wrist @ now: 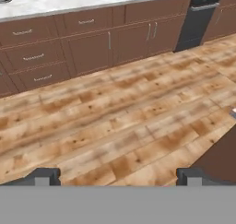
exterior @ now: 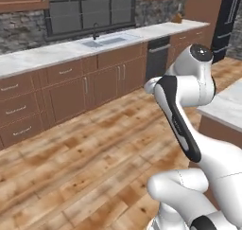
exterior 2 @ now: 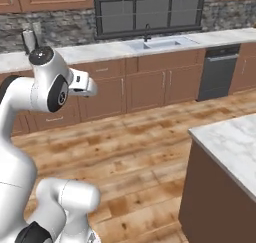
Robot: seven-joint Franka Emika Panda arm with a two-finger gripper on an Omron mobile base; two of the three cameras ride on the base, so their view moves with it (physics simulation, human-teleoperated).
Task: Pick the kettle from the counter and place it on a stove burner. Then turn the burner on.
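White arm rose at lower right over wood floor; sink sat in far pale counter; marble counter corner showed at right edge.

The arm is folded high, elbow up. The gripper points downward; its fingertips stand wide apart, apparently holding nothing.

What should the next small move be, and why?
Probably turn the base right toward the marble counter. The open gripper points at bare wood floor, with the sink counter far across the room, and nothing within reach to grasp.
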